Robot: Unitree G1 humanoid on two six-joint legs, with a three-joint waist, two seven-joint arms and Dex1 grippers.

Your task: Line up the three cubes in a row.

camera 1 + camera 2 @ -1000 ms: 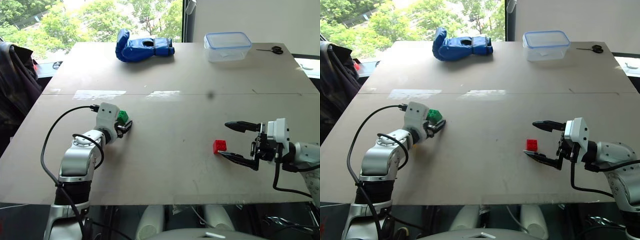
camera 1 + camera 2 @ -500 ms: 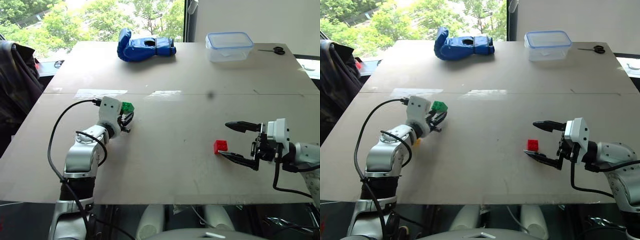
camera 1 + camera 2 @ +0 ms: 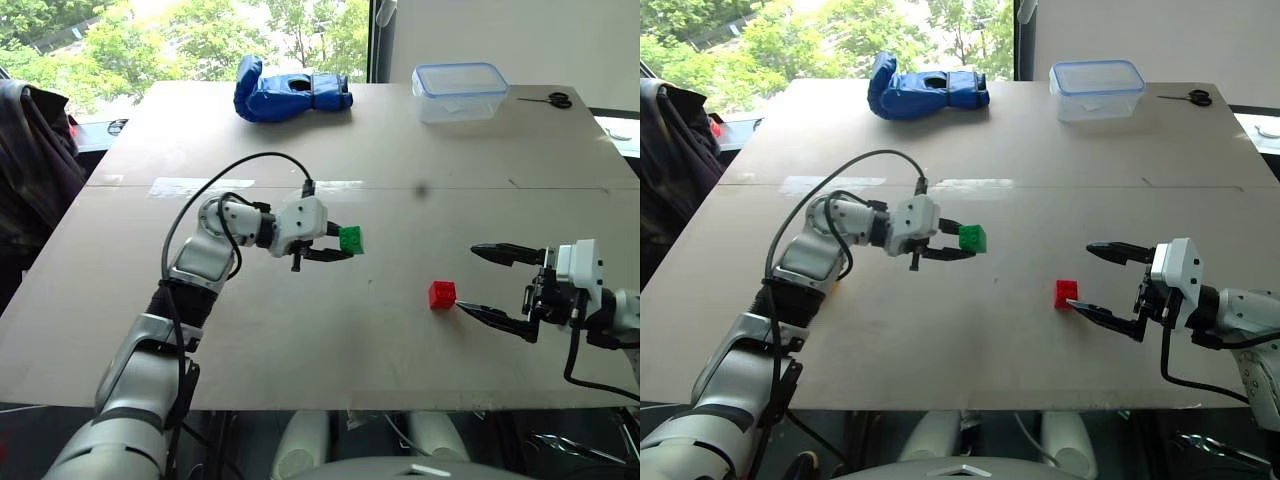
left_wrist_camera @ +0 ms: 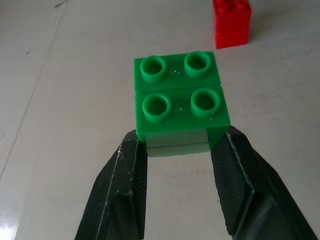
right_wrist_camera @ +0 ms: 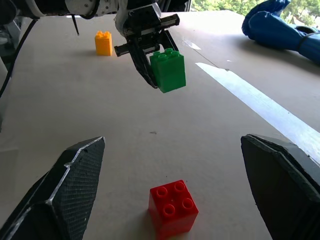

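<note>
The left gripper [image 3: 340, 246] hangs above the middle of the table [image 3: 380, 150], pointing toward 3 o'clock, its two black fingers [image 4: 122, 185] clamped on the lower sides of the green cube [image 3: 351, 240], which is held clear of the surface with its studs upward. The red cube [image 3: 441, 294] stands on the table at about 4 o'clock from the green one, well apart from it, studs up. The right gripper [image 3: 500, 283] sits low over the table at 3 o'clock of the red cube, pointing toward 9 o'clock; its fingers [image 5: 65, 185] stand wide apart and hold nothing, and the tip of the nearer finger lies just beside the red cube; whether it touches cannot be told. In the right wrist view the red cube lies between the two spread fingers, short of them, with the green cube raised beyond it. The yellow cube [image 5: 103, 43] rests on the table behind the left gripper, well apart from both other cubes, studs up; a sliver of it shows in the right eye view beside the left forearm. The three cubes do not form a row. At the far edge of the table, toward 12 o'clock, lie a blue glove [image 3: 290, 92], a clear lidded container [image 3: 456, 91] and, toward 1 o'clock, a pair of scissors [image 3: 546, 99], all well apart from the cubes.
</note>
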